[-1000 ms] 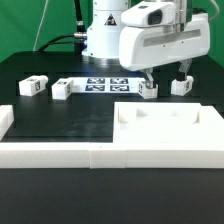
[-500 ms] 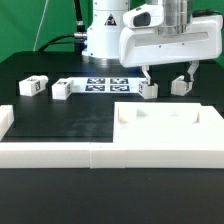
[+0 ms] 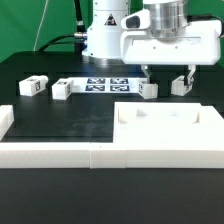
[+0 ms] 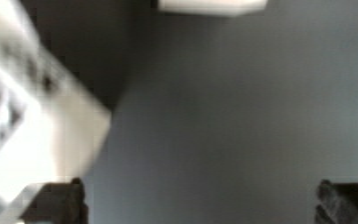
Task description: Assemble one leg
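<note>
Jaws spread wide with nothing between them, the gripper [image 3: 168, 77] hangs over the black table [image 3: 60, 118]. Nearest are the white rails [image 3: 50, 152] and the recessed panel [image 3: 165, 135]. Behind, the leg [image 3: 149, 89] sits near the exterior view's left finger, a second leg [image 3: 181, 85] near the other. The marker board [image 3: 105, 84] lies beyond.

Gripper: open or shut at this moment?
Open. The gripper has its fingers wide apart in the exterior view, with nothing between them; the wrist view shows only bare table in that gap.
</note>
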Controlling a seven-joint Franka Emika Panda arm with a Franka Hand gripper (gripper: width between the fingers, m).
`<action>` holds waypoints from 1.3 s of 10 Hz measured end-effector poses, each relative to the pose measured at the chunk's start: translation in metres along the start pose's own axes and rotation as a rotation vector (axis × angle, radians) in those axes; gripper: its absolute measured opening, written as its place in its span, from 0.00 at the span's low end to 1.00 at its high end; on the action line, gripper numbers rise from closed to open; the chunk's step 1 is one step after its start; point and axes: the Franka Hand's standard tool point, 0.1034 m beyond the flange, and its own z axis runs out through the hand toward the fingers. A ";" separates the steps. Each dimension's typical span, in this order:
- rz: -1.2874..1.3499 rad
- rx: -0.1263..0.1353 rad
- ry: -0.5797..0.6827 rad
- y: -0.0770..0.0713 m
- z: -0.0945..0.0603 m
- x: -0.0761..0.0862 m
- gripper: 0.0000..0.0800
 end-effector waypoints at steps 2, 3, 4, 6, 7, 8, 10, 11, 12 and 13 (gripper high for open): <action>-0.036 -0.012 -0.010 -0.004 0.004 -0.018 0.81; -0.041 -0.011 -0.012 -0.006 0.005 -0.022 0.81; -0.056 -0.014 -0.021 -0.007 0.005 -0.023 0.81; -0.071 -0.024 -0.053 -0.003 0.006 -0.020 0.81; -0.092 -0.040 -0.101 0.001 0.006 -0.021 0.81; -0.101 -0.051 -0.163 0.004 0.006 -0.017 0.81; -0.085 -0.057 -0.336 0.009 0.004 -0.016 0.81; -0.083 -0.071 -0.430 0.009 0.002 -0.022 0.81; -0.076 -0.083 -0.513 0.008 0.001 -0.027 0.81; -0.070 -0.097 -0.597 0.008 0.000 -0.033 0.81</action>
